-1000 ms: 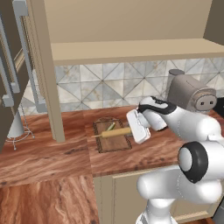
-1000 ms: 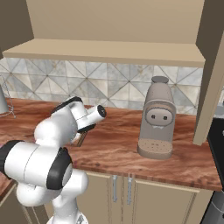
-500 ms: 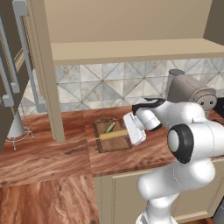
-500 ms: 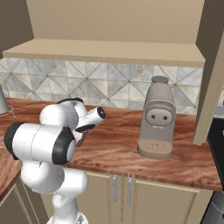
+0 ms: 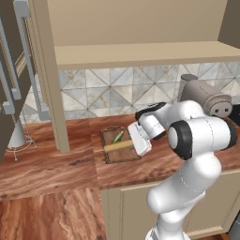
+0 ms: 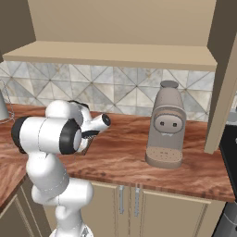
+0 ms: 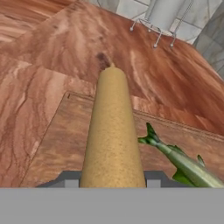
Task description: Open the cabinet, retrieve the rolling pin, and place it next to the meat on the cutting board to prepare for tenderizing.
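My gripper (image 5: 137,143) is shut on one end of the rolling pin (image 5: 117,146), a tan wooden cylinder held level and low over the dark brown cutting board (image 5: 111,155). In the hand view the rolling pin (image 7: 113,131) runs straight away from the gripper (image 7: 113,181) across the cutting board (image 7: 61,140). The slender green meat (image 7: 183,164) lies just to its right on the board, apart from it. The meat (image 5: 117,137) sits at the board's far side in the left base view. The cabinet (image 5: 140,51) stands open, its door (image 5: 47,79) swung out at the left.
A grey coffee machine (image 6: 165,125) stands on the wooden counter (image 6: 125,157) to the right of the arm. A silver cone-shaped stand (image 5: 16,136) sits at the counter's left end, behind the open door. A tiled backsplash (image 5: 108,89) runs behind.
The arm's elbow has swung forward and the gripper has carried the rolling pin slightly left and lower over the board. The grip is unchanged.
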Controlling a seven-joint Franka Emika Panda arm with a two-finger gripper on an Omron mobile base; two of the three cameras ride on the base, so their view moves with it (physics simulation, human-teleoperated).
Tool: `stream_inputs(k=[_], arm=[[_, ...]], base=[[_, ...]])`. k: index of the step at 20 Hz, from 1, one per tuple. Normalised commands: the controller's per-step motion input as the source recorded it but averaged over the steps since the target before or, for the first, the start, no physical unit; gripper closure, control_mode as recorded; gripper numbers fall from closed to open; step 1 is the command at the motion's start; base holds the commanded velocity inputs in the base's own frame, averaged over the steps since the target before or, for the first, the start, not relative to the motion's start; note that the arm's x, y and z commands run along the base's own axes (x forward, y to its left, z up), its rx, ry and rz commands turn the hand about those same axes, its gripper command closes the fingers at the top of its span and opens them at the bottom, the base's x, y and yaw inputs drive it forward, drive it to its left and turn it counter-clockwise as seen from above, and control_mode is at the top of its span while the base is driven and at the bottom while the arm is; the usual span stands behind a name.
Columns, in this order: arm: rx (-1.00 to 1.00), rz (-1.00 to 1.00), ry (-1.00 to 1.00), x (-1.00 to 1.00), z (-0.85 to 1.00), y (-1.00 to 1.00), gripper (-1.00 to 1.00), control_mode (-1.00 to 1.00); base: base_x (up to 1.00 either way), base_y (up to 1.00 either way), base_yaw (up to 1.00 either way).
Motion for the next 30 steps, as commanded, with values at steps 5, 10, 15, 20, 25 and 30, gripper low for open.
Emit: stream_inputs(k=[5, 10, 15, 20, 25, 30], arm=[[-0.01, 0.01, 0.02, 0.17, -0.27, 0.09, 1.0, -1.0], [0.0, 0.0, 0.07, 0.13, -0.17, 0.1, -1.0, -1.0], [0.0, 0.03, 0.04, 0.01, -0.02, 0.02, -1.0, -1.0], [0.0, 0.02, 0.0, -0.1, 0.12, -0.01, -1.0, -1.0], [0.0, 0.03, 0.0, -0.17, 0.33, -0.07, -1.0, -1.0], [0.0, 0.03, 0.0, -0.15, 0.37, -0.09, -1.0, -1.0]], base=[[0.0, 0.0, 0.0], [0.0, 0.0, 0.0], [0.0, 0.0, 0.0], [0.0, 0.0, 0.0], [0.0, 0.0, 0.0], [0.0, 0.0, 0.0]])
